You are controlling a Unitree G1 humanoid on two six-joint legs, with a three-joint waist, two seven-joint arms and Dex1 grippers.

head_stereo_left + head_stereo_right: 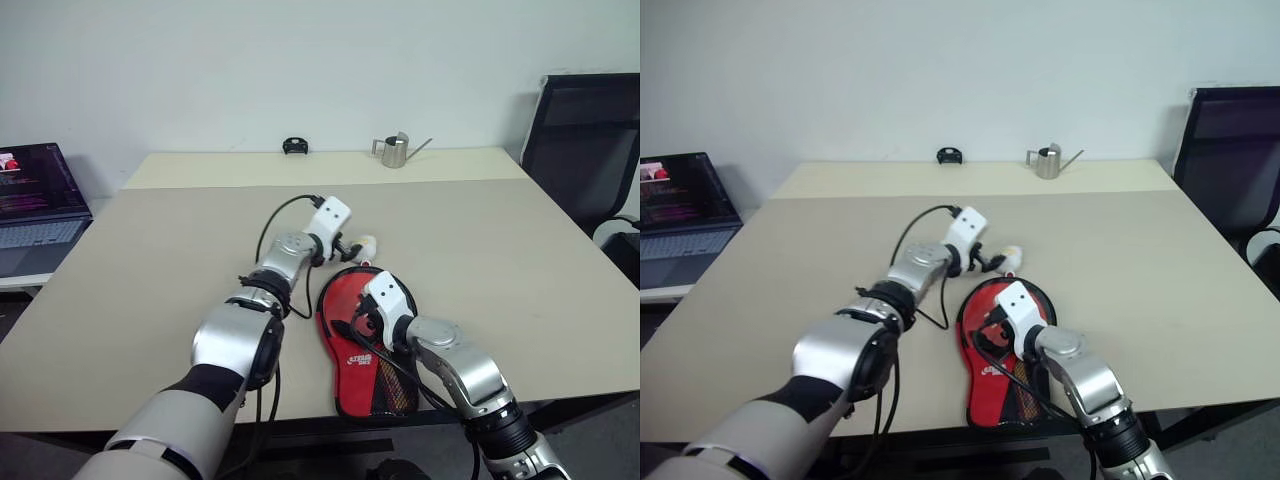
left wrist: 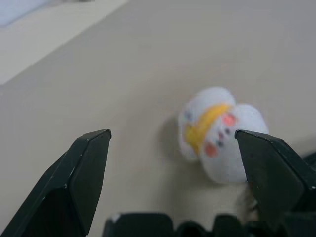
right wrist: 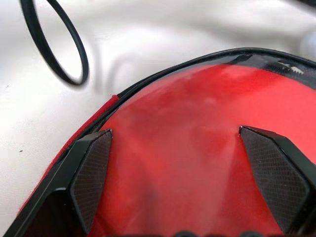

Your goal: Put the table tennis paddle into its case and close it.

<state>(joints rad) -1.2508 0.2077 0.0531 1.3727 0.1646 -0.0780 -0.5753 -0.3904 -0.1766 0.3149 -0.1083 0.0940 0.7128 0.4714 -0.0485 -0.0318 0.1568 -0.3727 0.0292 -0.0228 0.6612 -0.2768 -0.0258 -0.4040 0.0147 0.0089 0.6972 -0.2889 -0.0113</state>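
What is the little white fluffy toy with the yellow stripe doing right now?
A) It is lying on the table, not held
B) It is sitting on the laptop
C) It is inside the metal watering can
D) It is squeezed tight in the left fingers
A: the little white toy lies on the table in front of the left gripper, whose fingers stand wide apart, not squeezing it.

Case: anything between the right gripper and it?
Nothing visible. The right gripper is open and hangs directly over the red face of the case, with no object between its fingers and the fabric. The white-yellow ball charm lies on the table past the case's top edge, in front of the open left gripper.
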